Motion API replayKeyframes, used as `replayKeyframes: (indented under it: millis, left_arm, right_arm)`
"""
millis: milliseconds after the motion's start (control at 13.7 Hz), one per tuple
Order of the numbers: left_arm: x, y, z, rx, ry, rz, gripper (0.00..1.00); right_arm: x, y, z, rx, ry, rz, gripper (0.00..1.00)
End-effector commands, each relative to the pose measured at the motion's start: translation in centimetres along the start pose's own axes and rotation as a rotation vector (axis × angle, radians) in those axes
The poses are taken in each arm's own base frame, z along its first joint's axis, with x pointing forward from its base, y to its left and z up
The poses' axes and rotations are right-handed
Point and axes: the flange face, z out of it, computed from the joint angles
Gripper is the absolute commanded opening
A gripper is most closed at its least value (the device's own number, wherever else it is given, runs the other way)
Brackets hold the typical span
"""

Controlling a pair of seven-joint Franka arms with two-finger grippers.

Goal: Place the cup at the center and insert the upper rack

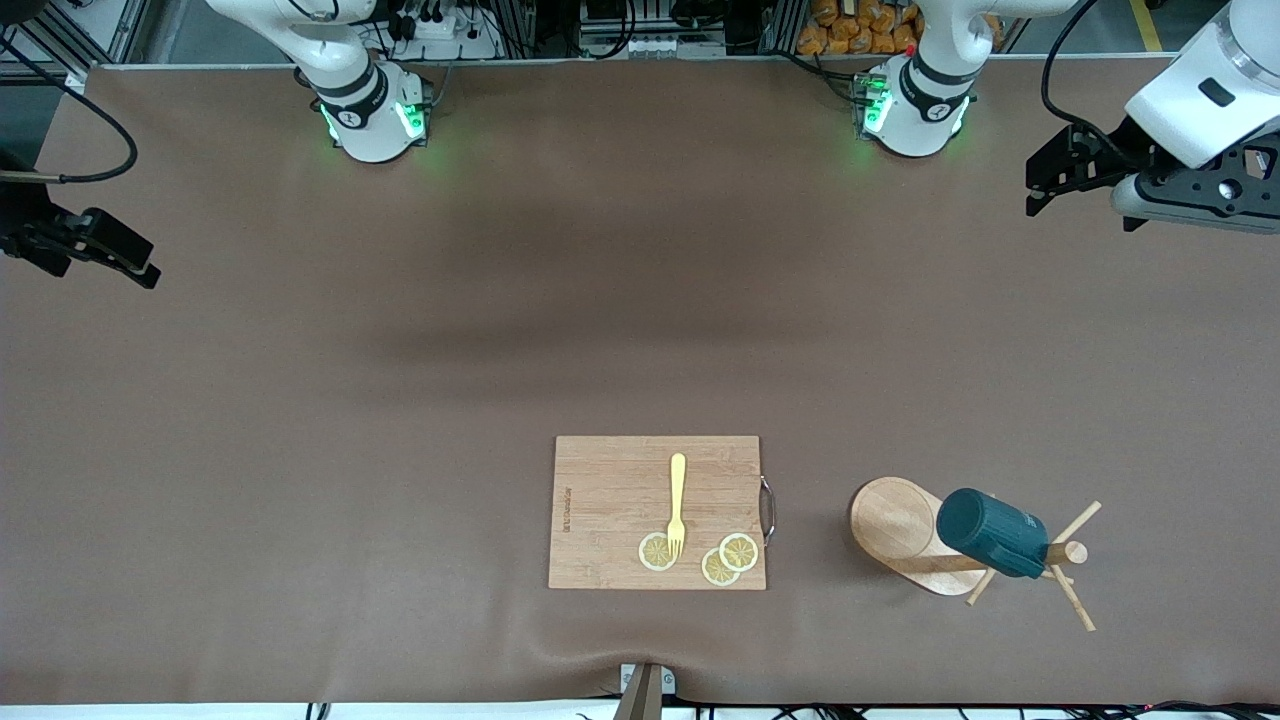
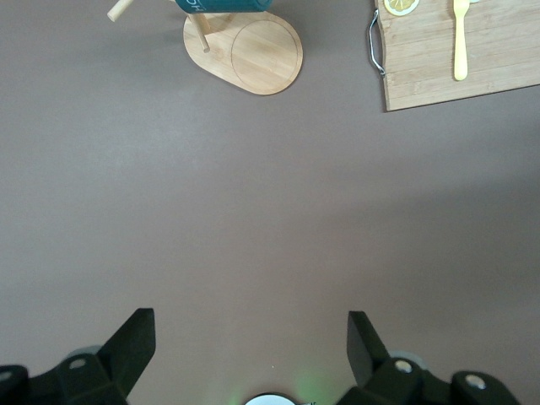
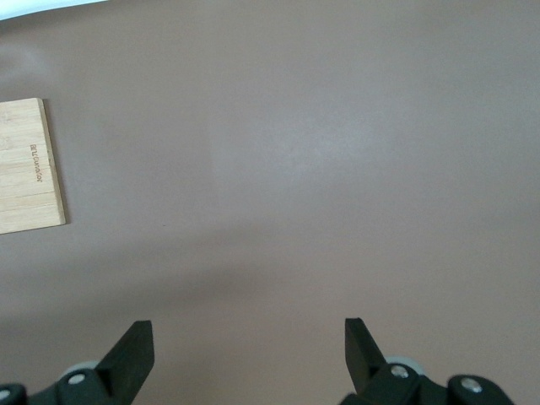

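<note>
Teal cup [image 1: 992, 532]: dark, glazed-looking, hung on the rack with its closed bottom toward the front camera; its handle and inside do not show.
Rack [image 1: 905, 533]: pale wood, oval base, round pole, thin pegs splayed near the top; it stands on the worktop near the front camera, toward the left arm's end, just beside the board.
Tipping risk: I'd judge the cup's weight sits high on the pole, so a pull that is not in line with the peg could rock or topple the whole rack.
Snag risk: the pegs crowd around the cup, and a finger coming in carelessly could catch one and drag the base.
Slip risk: the smooth round body may slide in a two-finger pinch if taken off-centre.
Board [image 1: 657, 511]: bamboo, with a yellow fork [image 1: 677, 503] and lemon slices [image 1: 728, 559] on it; a swinging cup could knock them.
Left hand [image 2: 251, 344]: spread wide, empty, up over bare worktop at its own end, well apart from the rack.
Right hand [image 3: 249, 353]: also wide and empty, waiting over its end.
</note>
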Motion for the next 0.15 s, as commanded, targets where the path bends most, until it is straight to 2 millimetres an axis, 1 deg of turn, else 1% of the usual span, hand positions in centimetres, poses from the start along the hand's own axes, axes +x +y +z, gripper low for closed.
replayKeyframes:
  millis: [0, 73]
  left_arm:
    - [-0.3, 0.73, -0.48, -0.011, 0.005, -0.003, 1.0]
    - [-0.3, 0.67, -0.48, -0.013, 0.005, -0.004, 1.0]
  right_arm:
    - [0.05, 0.26, -0.48, 0.0, 0.003, 0.003, 1.0]
    - [0.06, 0.25, -0.5, 0.001, 0.005, 0.003, 1.0]
